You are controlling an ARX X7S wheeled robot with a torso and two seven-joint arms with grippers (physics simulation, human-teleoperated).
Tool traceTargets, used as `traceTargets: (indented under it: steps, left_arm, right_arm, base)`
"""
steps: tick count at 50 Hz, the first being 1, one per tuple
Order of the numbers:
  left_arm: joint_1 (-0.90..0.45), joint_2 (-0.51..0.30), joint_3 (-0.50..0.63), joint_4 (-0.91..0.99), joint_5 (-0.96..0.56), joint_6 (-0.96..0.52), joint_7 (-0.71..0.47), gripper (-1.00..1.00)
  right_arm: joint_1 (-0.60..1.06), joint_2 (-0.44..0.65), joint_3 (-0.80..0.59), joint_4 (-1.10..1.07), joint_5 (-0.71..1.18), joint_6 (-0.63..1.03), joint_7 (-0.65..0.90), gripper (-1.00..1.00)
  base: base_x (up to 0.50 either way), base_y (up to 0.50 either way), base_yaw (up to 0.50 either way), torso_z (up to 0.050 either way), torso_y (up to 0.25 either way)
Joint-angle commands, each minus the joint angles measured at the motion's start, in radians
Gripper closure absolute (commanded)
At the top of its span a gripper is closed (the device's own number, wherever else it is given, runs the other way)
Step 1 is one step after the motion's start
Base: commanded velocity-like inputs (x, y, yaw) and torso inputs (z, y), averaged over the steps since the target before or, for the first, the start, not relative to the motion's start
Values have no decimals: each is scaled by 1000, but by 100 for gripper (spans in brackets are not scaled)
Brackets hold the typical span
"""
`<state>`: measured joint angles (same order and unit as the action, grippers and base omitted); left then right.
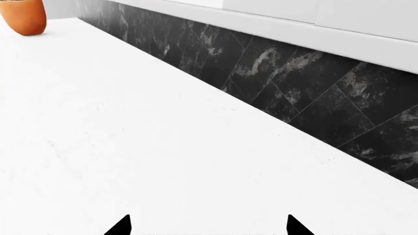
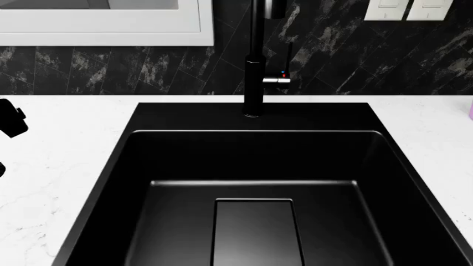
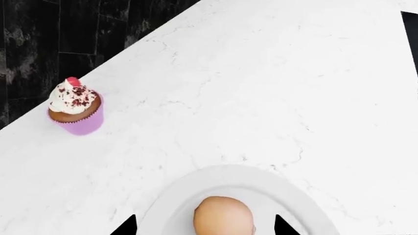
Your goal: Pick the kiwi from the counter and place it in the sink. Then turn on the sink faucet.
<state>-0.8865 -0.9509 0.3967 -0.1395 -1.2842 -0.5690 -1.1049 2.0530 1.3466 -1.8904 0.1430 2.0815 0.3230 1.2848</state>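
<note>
From my head camera I look straight down into the sink (image 2: 255, 166), a deep black basin with its flat drain plate (image 2: 257, 230) in the floor, set into the white veined table (image 2: 70, 144). The sink faucet (image 2: 253, 61) rises behind the basin as a slim black pipe, with a small chrome lever (image 2: 278, 80) sticking out to one side, red and blue dots just above it. I see nothing lying in the basin. At the left edge of that view a dark piece of my left arm (image 2: 10, 119) hangs over the table. On my right wrist camera the kiwi (image 3: 224, 216) sits on a round white plate (image 3: 255, 188), directly between the two black tips of my right pincer (image 3: 204, 226); those tips stand apart on either side of the fruit and I cannot see them touching it. A cupcake (image 3: 75, 107) in a pink wrapper with white frosting stands well apart from the plate, near the dark marbled backsplash (image 3: 58, 44). On my left wrist camera the left pincer (image 1: 209, 227) shows only its two black tips, spread wide with nothing between them, above bare white table, and an orange pot (image 1: 25, 17) stands far off by the backsplash.
</note>
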Motion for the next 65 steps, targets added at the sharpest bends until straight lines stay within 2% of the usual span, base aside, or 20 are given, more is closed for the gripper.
traceTargets:
  steps: [1,17,37,47,65]
  left_arm:
    - [7,6,2,-9,6,5,6,-100]
    - [9,12,2,-17,10,7,12,-100]
    - [9,21,7,-30,20,7,20,-100]
    - [17,28,9,-35,25,13,26,-100]
    - [6,34,15,-54,35,8,36,-100]
  right_arm:
    - [-49,18,-9,20,-22,-67,-27,-100]
    - [-89,69,-18,16,-23,-98,-54,-100]
    - [-201,28,-45,71,24,-215,-137,-100]
    - [-234,48,-49,65,40,-262,-152,-100]
    - [-303,0,-60,129,77,-316,-216,-100]
  base:
    - [0,0,0,0,0]
    - [0,0,0,0,0]
    - [0,0,0,0,0]
    - [0,0,0,0,0]
    - [0,0,0,0,0]
